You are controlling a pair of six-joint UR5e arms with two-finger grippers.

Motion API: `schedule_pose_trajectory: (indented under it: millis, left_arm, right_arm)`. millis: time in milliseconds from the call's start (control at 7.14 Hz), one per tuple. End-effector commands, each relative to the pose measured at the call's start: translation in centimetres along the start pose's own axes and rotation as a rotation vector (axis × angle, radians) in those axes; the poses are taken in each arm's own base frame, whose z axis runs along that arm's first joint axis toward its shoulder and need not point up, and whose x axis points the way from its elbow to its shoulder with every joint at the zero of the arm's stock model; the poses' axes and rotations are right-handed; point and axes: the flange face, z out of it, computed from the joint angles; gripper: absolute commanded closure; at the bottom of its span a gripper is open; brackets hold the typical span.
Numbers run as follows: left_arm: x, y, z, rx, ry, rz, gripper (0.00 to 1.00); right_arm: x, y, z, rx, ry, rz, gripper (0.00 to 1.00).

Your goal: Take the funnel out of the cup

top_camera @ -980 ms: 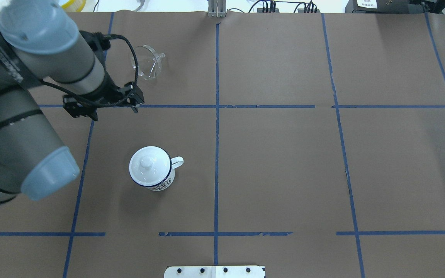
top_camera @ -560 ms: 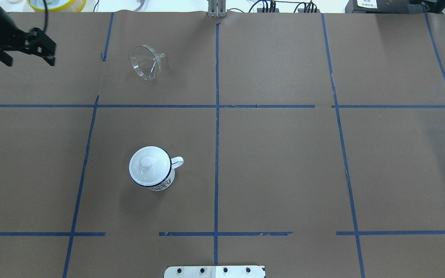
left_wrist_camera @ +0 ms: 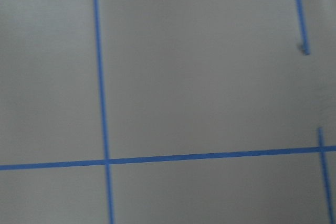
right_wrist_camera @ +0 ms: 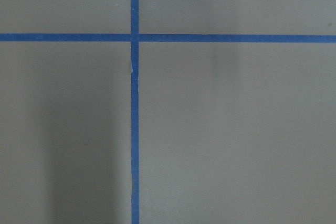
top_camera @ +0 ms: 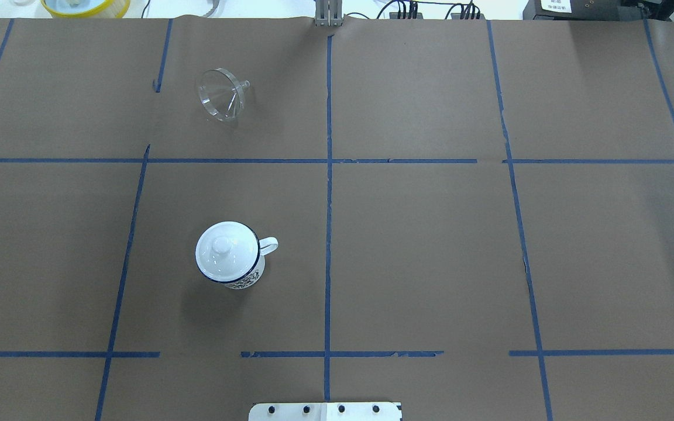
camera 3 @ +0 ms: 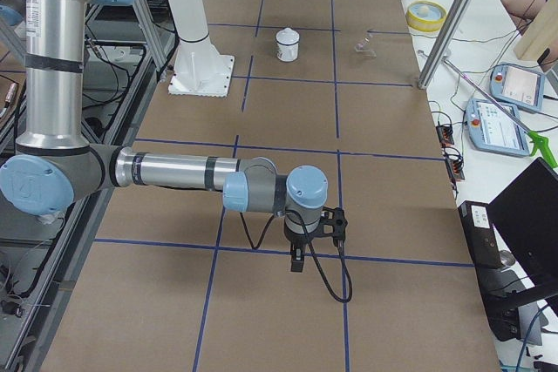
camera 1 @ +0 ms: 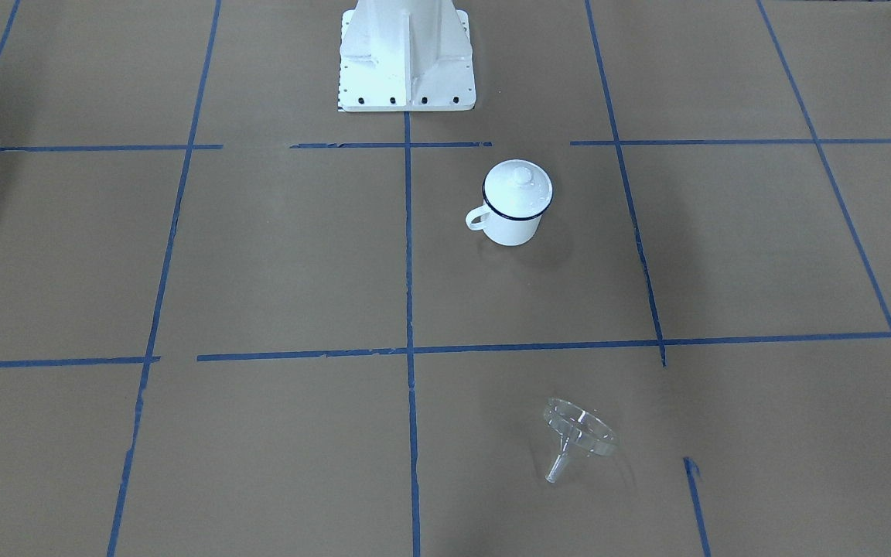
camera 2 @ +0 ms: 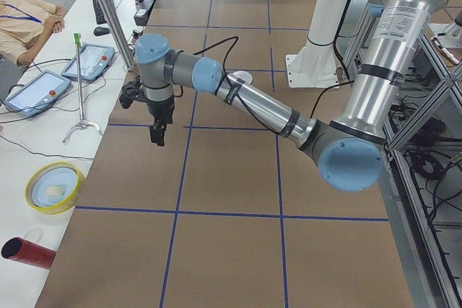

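The funnel lay on the bench, well apart from the cup; I judged that only parking clear remained. I could not tell whether my left end effector or right end effector stood apart.

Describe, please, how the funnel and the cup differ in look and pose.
The funnel is clear; the cup is white with a dark blue rim. The funnel lies tipped on its side; the cup stands upright, capped by a white lid. Both rest on the brown table, apart.

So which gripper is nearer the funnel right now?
Left. The left gripper hangs over the funnel's end of the table; the right gripper is over the opposite end, far off.
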Motion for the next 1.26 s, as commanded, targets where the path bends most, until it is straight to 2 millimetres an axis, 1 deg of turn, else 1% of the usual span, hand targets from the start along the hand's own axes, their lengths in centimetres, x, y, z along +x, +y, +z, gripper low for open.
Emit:
schedule_pose_trajectory:
  millis: [0, 140, 420, 560, 700, 840, 1120]
  left_arm:
    - [-8.7, 4.5, 2.3, -0.023, 0.013, 0.044, 0.01]
    - [-9.4, 6.5, 3.2, -0.040, 0.015, 0.048, 0.00]
    - [-10.7, 9.0, 5.4, -0.080, 0.020, 0.018, 0.00]
    - [-11.9, 9.1, 6.8, -0.065, 0.022, 0.030, 0.00]
    - [-11.8, 9.1, 6.7, -0.051, 0.017, -0.049, 0.00]
    - [-11.4, 8.9, 6.2, -0.040, 0.015, -0.128, 0.00]
    - [-11.2, 8.7, 5.9, -0.016, 0.017, -0.110, 0.00]
  right_arm:
    - [0.0, 0.0, 0.0, 0.000, 0.000, 0.000, 0.00]
    - [0.0, 0.0, 0.0, 0.000, 0.000, 0.000, 0.00]
    - [0.0, 0.0, 0.1, -0.001, 0.000, 0.001, 0.00]
    - [0.0, 0.0, 0.0, 0.000, 0.000, 0.000, 0.00]
    - [0.0, 0.0, 0.0, 0.000, 0.000, 0.000, 0.00]
    - [0.0, 0.0, 0.0, 0.000, 0.000, 0.000, 0.00]
    - [0.0, 0.0, 0.0, 0.000, 0.000, 0.000, 0.00]
